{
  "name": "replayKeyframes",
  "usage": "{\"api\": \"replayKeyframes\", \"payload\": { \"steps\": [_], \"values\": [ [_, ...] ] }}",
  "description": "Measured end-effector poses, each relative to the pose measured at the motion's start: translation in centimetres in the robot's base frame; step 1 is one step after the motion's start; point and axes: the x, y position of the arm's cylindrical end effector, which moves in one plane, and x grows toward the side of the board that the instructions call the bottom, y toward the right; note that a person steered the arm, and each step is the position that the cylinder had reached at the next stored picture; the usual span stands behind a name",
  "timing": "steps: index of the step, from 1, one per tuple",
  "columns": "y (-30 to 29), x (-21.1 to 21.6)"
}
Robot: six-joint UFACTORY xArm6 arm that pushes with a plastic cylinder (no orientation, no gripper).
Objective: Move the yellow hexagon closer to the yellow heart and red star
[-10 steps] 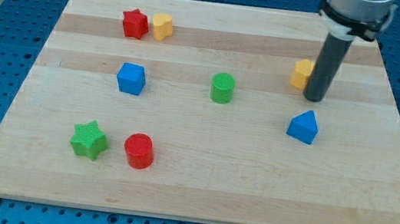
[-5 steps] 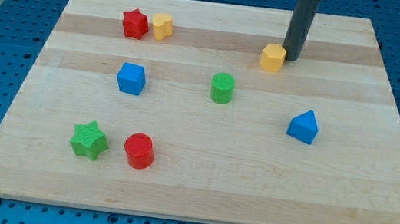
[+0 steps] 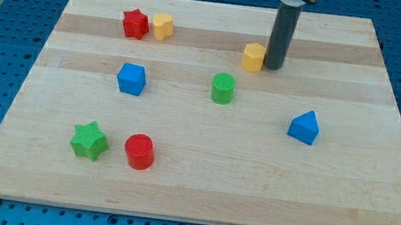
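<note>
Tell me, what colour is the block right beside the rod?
Yellow: the hexagon, touching my tip, seen in the camera view.

The wooden board (image 3: pixel 198 190) is carrying a red star (image 3: pixel 135 24), yellow heart (image 3: pixel 163 26), yellow hexagon (image 3: pixel 253 57), blue cube (image 3: pixel 131 78), green cylinder (image 3: pixel 223 88), blue wedge-shaped block (image 3: pixel 304 127), green star (image 3: pixel 89 141) and red cylinder (image 3: pixel 138 152).

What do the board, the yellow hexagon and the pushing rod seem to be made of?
The pale board: likely wood, matte, with visible grain and plank bands. The small yellow hexagon block: probably plastic or painted wood, solid colour, slight sheen. The dark straight rod, my tip at the hexagon's right: smooth, dull black, metal or plastic, unclear.
</note>
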Motion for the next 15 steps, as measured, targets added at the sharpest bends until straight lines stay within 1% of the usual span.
{"api": "replayKeyframes", "payload": {
  "steps": [1,2,3,4,5,7,10,12,13,14,15],
  "values": [
    [-3.2,-1.0],
    [-3.8,0.1],
    [-3.8,2.5],
    [-4.4,2.5],
    [-6.1,0.4],
    [-9.5,-1.6],
    [-8.4,-4.3],
    [-11.1,-4.8],
    [-11.1,-4.3],
    [-11.1,-2.8],
    [-11.4,-3.1]
  ]
}}
